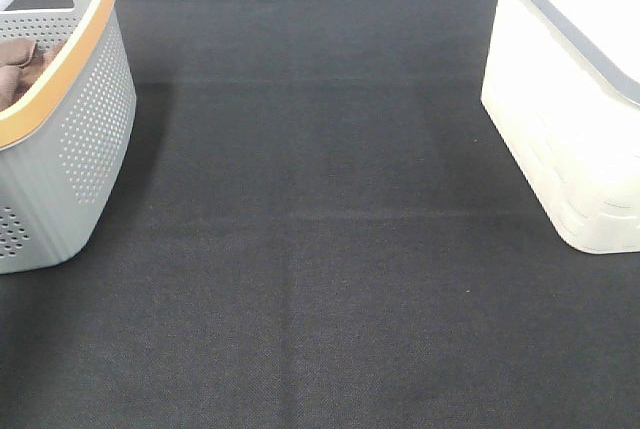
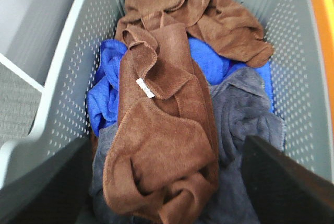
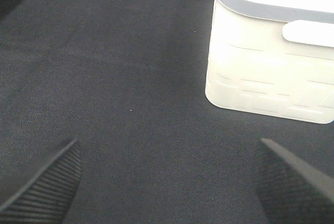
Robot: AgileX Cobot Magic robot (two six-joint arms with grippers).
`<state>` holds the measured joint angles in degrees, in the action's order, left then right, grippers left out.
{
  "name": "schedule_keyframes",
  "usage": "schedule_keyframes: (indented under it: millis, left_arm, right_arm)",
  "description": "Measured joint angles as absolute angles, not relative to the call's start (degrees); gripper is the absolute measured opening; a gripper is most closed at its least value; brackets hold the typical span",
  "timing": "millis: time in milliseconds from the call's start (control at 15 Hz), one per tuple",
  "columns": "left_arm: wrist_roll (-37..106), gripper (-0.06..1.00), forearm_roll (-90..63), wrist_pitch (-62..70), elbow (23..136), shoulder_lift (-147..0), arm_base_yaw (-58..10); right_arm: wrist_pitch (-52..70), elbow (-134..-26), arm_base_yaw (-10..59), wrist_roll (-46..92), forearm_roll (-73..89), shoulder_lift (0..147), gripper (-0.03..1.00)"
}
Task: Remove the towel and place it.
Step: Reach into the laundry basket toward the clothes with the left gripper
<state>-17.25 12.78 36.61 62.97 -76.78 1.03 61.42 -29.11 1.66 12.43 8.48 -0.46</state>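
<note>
"Where's the towel?"

"Down in the grey basket [image 1: 75, 139], the perforated one with the orange rim, at the left end of the table [image 1: 320, 279]. The brown towel [image 2: 162, 140] lies crumpled on top of the pile, with a small white tag showing on one fold."

"What's under it?"

"A blue towel [image 2: 104, 98] peeks out on one side and a dark grey towel [image 2: 245, 114] on the other. More brown cloth is bunched against the far wall of the basket. I can't tell whether it's the same towel."

"And the left gripper [image 2: 167, 182]?"

"It hangs over the basket, looking down at a slant at the pile. Its jaws are spread wide, one dark finger on each side of the brown towel. I can't tell whether they touch the cloth."

"The right gripper [image 3: 167, 182]?"

"Over the black tabletop, jaws also spread wide with only bare cloth between them. The white bin [image 3: 266, 67] with its grey rim stands near it, at the right end, well apart from the basket."
</note>
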Motion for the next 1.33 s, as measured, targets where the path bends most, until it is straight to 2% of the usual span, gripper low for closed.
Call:
schedule_keyframes:
  millis: [533, 1000, 1333]
  left_arm:
    - [-17.3, 0.75, 16.2, 49.8, 83.9, -99.1, 1.1]
    - [-17.5, 0.75, 17.4, 53.7, 92.1, -109.1, 4.1]
    - [-17.5, 0.74, 15.5, 50.7, 92.2, -112.8, 4.5]
  right_arm:
    - [61.4, -29.1, 1.7, 12.4, 8.5, -0.5, 0.84]
    - [61.4, -29.1, 1.7, 12.4, 8.5, -0.5, 0.84]
    - [61.4, -29.1, 1.7, 12.4, 8.5, -0.5, 0.84]
